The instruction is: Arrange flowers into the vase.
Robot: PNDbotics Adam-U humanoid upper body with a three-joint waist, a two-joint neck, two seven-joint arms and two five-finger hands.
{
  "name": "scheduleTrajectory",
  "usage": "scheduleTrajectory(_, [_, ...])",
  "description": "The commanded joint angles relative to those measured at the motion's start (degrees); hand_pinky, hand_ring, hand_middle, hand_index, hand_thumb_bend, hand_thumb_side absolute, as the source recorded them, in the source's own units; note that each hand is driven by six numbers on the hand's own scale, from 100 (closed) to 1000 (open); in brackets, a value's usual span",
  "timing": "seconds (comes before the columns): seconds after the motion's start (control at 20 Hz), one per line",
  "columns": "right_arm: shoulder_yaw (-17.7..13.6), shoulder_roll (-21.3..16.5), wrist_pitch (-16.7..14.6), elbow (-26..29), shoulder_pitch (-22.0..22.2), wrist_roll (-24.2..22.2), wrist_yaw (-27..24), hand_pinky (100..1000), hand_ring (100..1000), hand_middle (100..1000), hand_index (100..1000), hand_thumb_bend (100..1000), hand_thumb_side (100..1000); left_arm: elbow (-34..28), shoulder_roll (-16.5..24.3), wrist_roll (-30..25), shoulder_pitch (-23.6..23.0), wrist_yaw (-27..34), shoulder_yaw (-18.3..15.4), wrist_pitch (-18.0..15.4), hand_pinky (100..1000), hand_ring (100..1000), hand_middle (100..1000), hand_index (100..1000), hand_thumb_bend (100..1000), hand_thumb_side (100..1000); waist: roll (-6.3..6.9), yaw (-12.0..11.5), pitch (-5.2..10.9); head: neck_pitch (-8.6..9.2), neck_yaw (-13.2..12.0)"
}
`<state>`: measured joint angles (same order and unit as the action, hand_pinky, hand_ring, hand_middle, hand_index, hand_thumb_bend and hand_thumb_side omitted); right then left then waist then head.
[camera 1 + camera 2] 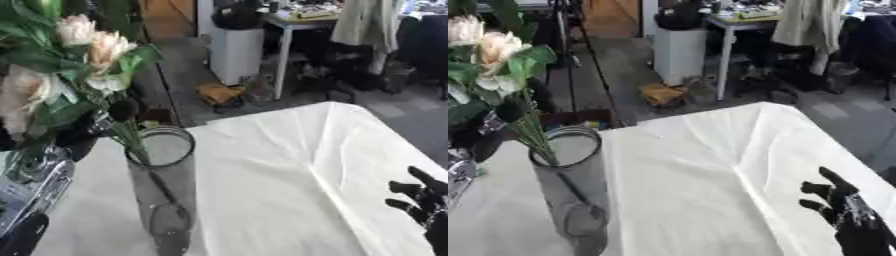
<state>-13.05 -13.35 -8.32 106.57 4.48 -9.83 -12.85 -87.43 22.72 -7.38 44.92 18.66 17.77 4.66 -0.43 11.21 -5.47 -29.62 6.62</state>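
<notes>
- The left hand grips the flowers by their stems, just above the vase's rim, so the stem ends feed into the opening.
- The glass vase stands upright on the white tablecloth, stems already inside.
- The right hand rests idle at the lower right, fingers relaxed and spread, holding nothing.

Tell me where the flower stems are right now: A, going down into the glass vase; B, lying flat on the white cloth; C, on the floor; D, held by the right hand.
A: the green stems of the flowers pass over the rim into the glass vase, while the right hand rests open and apart at the lower right.
</notes>
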Motion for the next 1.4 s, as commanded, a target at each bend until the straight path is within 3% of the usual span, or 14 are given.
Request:
scheduleTrajectory(0.05, [-0.24, -0.70, -0.10, 0.55, -0.50, -0.21, 0.13, 773, 893, 658, 959, 100, 1000, -0.93, 1.54, -2.31, 1.68, -2.87, -0.90, 0.62, 677, 578, 559, 595, 1000, 522, -0.14, -0.12, 0.60, 0.42, 0.07])
scheduleTrajectory(0.4, [-0.28, -0.71, -0.09, 0.49, -0.50, -0.25, 0.12, 773, 893, 658, 958, 100, 1000, -1.08, 2.24, -6.15, 1.90, -9.63, -2.11, -0.42, 735, 677, 639, 697, 1000, 563, -0.09, -0.01, 0.68, 0.58, 0.15])
scheduleTrajectory(1.4, [-0.33, -0.66, -0.05, 0.45, -0.53, -0.42, 0.16, 773, 892, 657, 957, 100, 1000, 2.13, 2.01, -15.01, 0.92, -27.32, -2.45, -4.36, 784, 762, 742, 784, 1000, 621, 0.02, 0.22, 0.67, 0.55, 0.18])
